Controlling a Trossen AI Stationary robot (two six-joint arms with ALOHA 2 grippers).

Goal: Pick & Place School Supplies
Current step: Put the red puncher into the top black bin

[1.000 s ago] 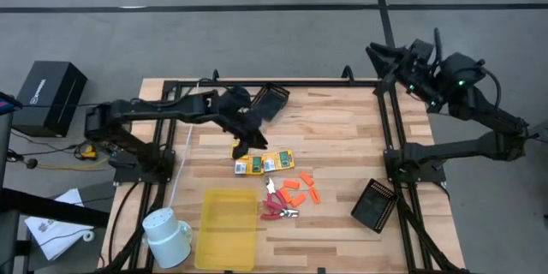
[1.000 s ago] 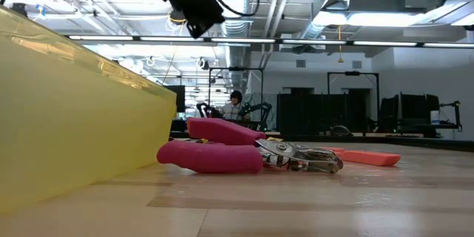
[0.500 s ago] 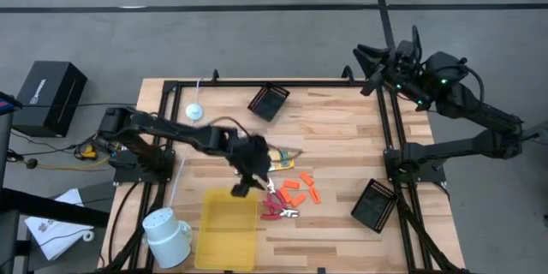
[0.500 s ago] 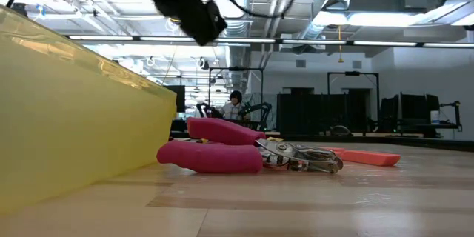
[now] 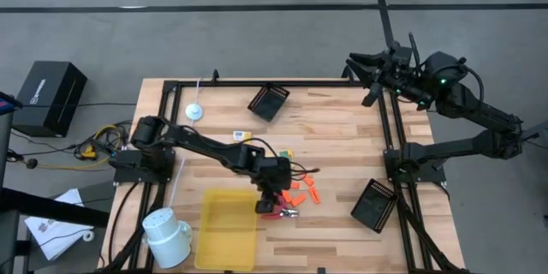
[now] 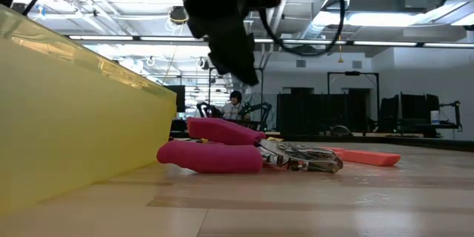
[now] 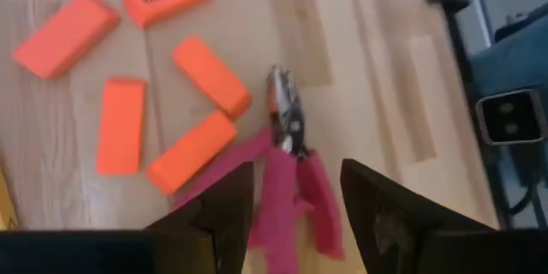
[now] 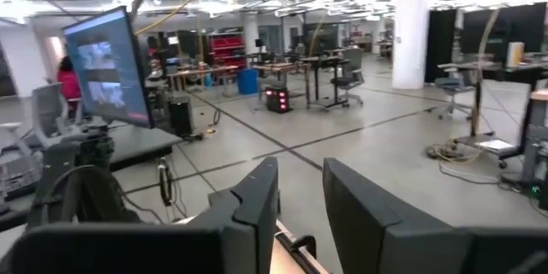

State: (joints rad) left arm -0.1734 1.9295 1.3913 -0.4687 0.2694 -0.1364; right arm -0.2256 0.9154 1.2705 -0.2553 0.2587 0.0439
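Wooden table, centre frame; hall beyond. Your left gripper, fingers spread, half hides the pink-handled tool. Right gripper: state unclear.

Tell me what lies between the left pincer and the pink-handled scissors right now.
Nothing: in the left wrist view the open left pincer hangs over the pink-handled scissors, handles showing between its fingers; the orange pieces lie off to one side.

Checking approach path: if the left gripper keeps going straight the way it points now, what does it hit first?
Most likely the pink-handled tool: in the left wrist view it lies straight ahead of the open left gripper, handles between the fingers. The orange pieces sit off to one side. The remaining height is hard to judge.
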